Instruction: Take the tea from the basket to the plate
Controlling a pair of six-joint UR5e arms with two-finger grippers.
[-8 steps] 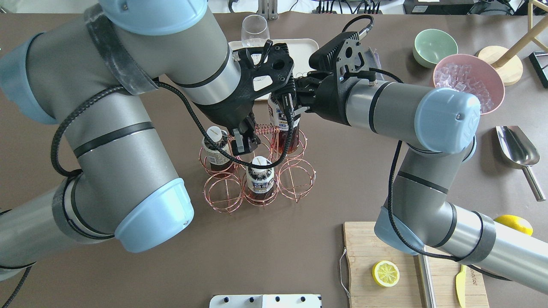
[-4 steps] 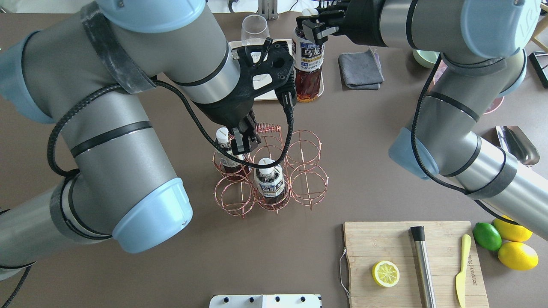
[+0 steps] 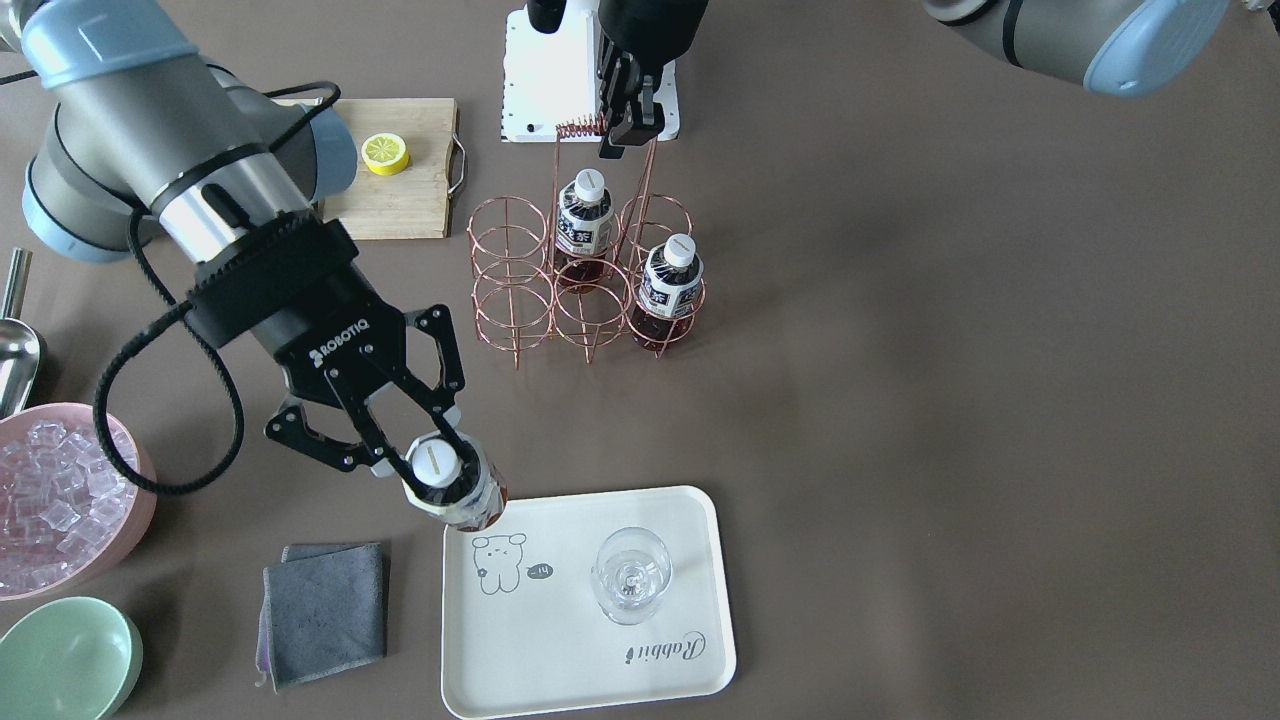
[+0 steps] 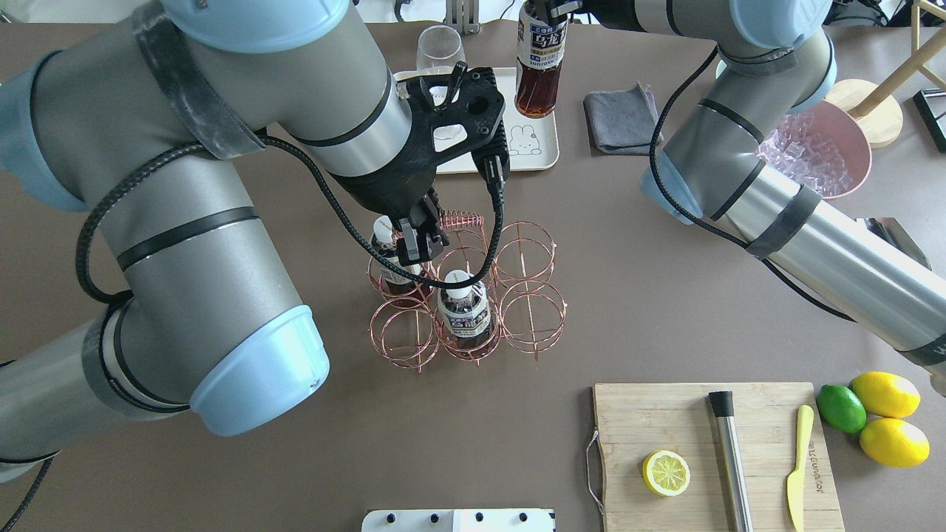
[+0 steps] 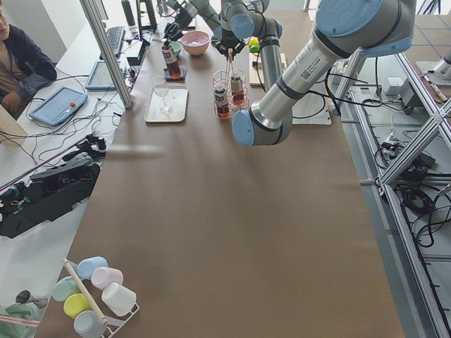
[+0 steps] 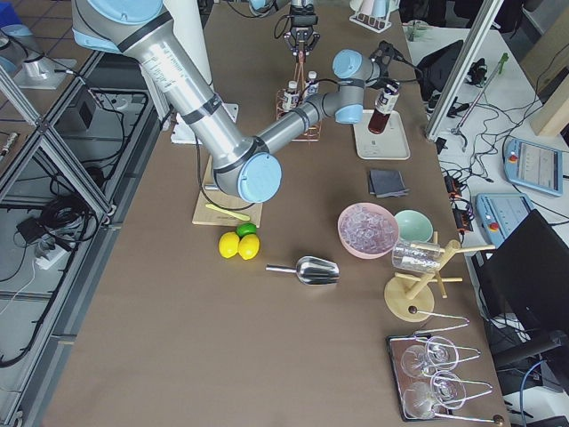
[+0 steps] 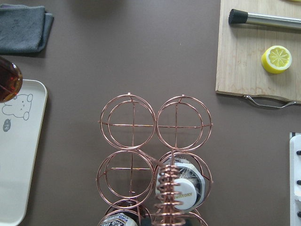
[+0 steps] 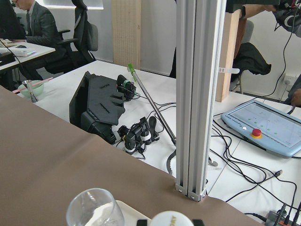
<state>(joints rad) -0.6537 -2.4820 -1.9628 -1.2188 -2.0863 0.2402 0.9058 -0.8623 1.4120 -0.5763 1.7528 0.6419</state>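
Observation:
My right gripper [image 3: 437, 468] is shut on the neck of a tea bottle [image 3: 470, 500] with a white cap. It holds the bottle upright in the air at the corner of the cream plate [image 3: 590, 660], by the bear drawing. The bottle [image 4: 538, 66] also shows in the overhead view beside the plate [image 4: 543, 151]. My left gripper [image 4: 414, 247] is shut on the coiled handle [image 4: 460, 219] of the copper wire basket [image 4: 528, 318]. Two more tea bottles [image 4: 462, 310] [image 4: 388, 255] stand in basket cells.
A wine glass [image 3: 630, 575] stands on the plate. A grey cloth [image 3: 325, 610], a pink bowl of ice [image 3: 60, 500] and a green bowl [image 3: 65, 660] lie beside the plate. A cutting board [image 4: 709, 451] carries a lemon half, muddler and knife.
My right gripper has lifted a tea bottle out of the basket and carried it away to the plate's corner. My left gripper has stayed on the handle; the basket has shifted slightly.

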